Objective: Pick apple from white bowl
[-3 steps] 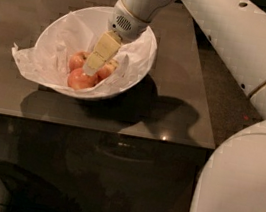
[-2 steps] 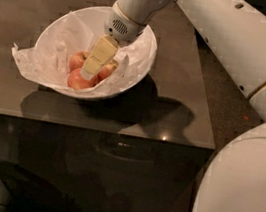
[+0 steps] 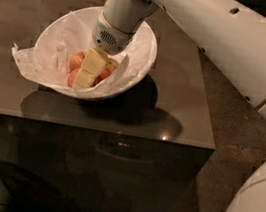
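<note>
sitting low inside the white bowl on the dark table, gripper tip-down on crumpled paper, just beside the apple, whether clamped or apart impossible to tell.

Red-orange apples in white bowl, jaws among them.

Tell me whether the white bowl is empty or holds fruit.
Not empty. Red-orange apples lie on the crumpled paper inside the white bowl; the gripper is down among them.
</note>
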`<move>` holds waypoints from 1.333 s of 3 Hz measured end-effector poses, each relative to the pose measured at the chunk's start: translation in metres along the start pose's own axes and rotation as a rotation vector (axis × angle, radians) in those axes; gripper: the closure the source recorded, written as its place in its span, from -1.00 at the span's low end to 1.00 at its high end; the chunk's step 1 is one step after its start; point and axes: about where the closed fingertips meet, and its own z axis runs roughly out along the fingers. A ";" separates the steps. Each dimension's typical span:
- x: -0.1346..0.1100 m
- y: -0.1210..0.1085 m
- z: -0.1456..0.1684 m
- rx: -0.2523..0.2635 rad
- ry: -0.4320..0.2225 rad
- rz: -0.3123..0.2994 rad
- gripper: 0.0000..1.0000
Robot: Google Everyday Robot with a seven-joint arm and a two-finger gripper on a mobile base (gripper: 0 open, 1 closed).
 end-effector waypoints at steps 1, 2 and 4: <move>-0.004 0.009 -0.002 0.050 0.003 -0.068 -1.00; -0.004 0.009 -0.002 0.050 0.003 -0.068 -1.00; 0.022 -0.033 0.001 0.002 -0.014 -0.063 -1.00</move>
